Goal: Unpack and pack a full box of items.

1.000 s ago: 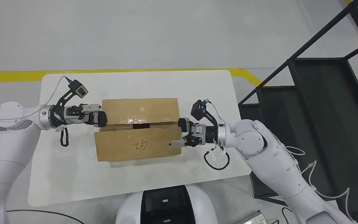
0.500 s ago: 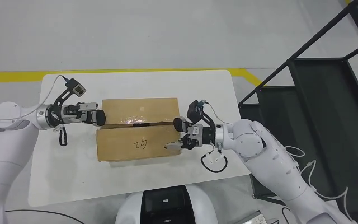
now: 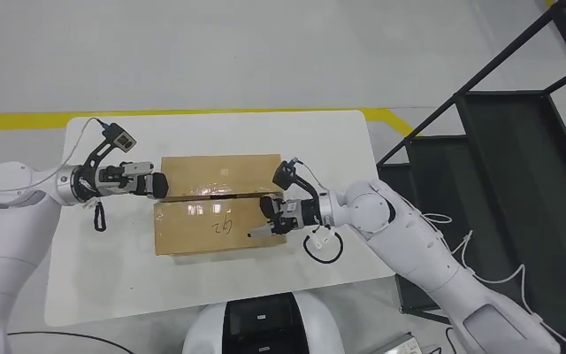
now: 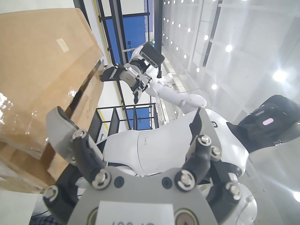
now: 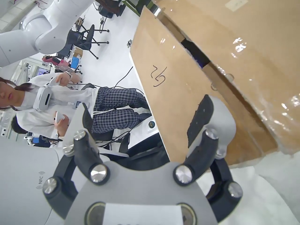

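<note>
Right fingers (image 5: 201, 118) spread wide, nothing held. Above the box's near flap, right end: one pad low over the flap (image 5: 168, 99), the other higher above it. Can't tell if the pad touches cardboard.

Left fingers (image 4: 61, 124) also wide, empty, at the box's left end, level with the seam (image 3: 217, 196). One tip right by the cardboard, contact unclear.

Box flat on the desk (image 3: 97, 265), long axis running from left fingers to right fingers. Flaps down, dark gap partway along the seam.

Reads as the closing step, flaps nearly shut.

Key relation: near flap's seam edge just past the right fingers toward the box's far side, parallel to the long axis. Right arm nearer. Probably needs that flap pressed down shut, then the hand drawn back.

Risk: shiny tape (image 5: 236, 42) along the seam, may hold the flaps.
</note>
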You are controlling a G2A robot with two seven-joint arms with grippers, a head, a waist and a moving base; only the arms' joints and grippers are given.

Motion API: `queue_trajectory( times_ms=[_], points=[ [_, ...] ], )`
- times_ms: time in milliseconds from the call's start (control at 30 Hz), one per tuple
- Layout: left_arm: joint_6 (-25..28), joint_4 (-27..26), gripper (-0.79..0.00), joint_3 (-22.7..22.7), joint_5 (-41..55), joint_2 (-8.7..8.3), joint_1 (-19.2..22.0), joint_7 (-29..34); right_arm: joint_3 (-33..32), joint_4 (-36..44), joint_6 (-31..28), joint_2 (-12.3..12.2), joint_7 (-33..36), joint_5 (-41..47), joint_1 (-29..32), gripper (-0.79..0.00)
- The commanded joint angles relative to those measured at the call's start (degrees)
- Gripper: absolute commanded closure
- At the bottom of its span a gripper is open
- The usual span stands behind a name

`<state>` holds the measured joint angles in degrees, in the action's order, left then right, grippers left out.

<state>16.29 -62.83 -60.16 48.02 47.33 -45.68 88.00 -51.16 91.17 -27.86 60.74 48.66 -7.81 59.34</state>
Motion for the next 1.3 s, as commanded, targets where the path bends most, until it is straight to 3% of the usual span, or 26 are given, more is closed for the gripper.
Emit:
queue_trajectory(
  times_ms=[0,500,833,1100,1267],
  points=[
    [0.0,0.21,-0.785,0.45,-1.52,-0.26,0.03,0.0,0.86,-1.01,1.52,0.37,-0.9,-1.59,-0.92,-0.785],
    [1.3,3.83,-0.785,4.26,-9.76,-0.05,2.33,-1.31,1.78,-0.95,3.28,1.07,-2.89,-5.02,-1.51,-0.785],
    [1.22,2.94,-0.785,5.2,-12.67,0.05,2.62,-1.22,-8.48,5.44,2.96,-1.8,-4.9,-6.7,7.18,-0.785],
    [0.5,2.29,-0.785,5.13,-11.57,0.02,2.61,-0.51,-16.33,4.99,3.28,-3.55,-6.04,-4.37,14.38,-0.785],
    [0.5,2.29,-0.785,5.13,-11.57,0.02,2.61,-0.51,-17.09,2.34,2.04,-3.82,-4.08,0.25,16.56,-0.785]
  ],
)
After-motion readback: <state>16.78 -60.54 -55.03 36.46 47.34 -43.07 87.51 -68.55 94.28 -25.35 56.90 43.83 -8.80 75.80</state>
